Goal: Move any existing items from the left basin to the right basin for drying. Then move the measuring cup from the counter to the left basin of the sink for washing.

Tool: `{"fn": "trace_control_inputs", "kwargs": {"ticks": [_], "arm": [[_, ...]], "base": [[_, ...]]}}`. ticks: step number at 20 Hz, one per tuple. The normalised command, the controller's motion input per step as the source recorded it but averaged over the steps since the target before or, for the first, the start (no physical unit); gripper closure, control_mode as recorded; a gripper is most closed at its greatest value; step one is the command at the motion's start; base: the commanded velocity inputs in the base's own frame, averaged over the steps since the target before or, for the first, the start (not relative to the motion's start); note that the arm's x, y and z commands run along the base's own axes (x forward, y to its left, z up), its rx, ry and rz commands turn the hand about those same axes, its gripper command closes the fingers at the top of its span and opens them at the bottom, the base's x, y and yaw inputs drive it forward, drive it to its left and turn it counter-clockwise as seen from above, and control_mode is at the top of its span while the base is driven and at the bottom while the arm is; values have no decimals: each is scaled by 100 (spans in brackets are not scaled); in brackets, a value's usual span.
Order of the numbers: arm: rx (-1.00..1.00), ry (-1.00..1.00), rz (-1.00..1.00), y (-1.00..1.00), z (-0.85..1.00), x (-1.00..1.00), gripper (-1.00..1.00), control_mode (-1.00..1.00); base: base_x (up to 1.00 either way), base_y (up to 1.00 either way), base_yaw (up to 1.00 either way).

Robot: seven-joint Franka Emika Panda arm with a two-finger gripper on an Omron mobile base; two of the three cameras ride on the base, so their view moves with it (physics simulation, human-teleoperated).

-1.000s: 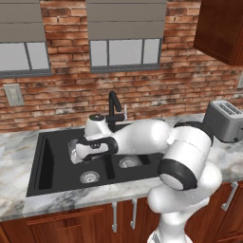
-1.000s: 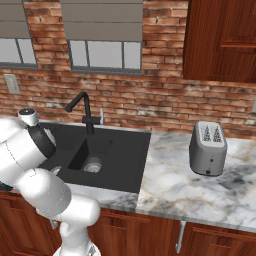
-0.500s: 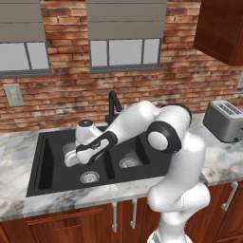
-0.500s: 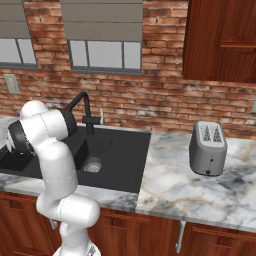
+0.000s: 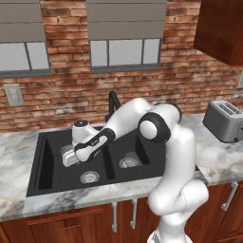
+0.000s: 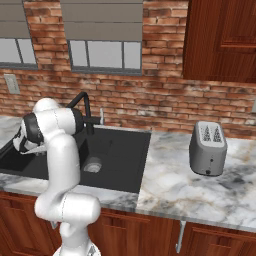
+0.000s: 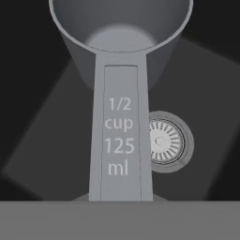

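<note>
A kitchen counter [image 5: 213, 161] of pale grey marble is set against a red brick wall [image 5: 190, 80], with windows [image 5: 124, 52] above and dark wood cabinets [image 6: 220, 40] at the upper right. A black double sink [image 5: 47, 163] is sunk into the counter, with a black faucet [image 5: 113, 102] behind it and a round metal drain [image 5: 89, 177] in the left basin. A silver toaster [image 6: 208, 147] stands on the counter, well apart from the sink to its right.

The white arm is bent over and reached down into the left basin. The gripper [image 5: 71, 156] is held well above the basin floor, narrowly closed on the flat handle of a grey measuring cup [image 7: 121, 93]. The cup is seen in the hand view over the left basin, beside the drain [image 7: 165, 141], marked "1/2 cup 125 ml".
</note>
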Motion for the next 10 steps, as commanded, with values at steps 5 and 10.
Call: {"fn": "trace_control_inputs", "kwargs": {"ticks": [5, 10], "arm": [[0, 1, 2, 12, -31, 32, 100, -100], [0, 0, 1, 10, -33, 27, 100, -100]], "base": [[0, 0, 0], [0, 0, 0]]}}
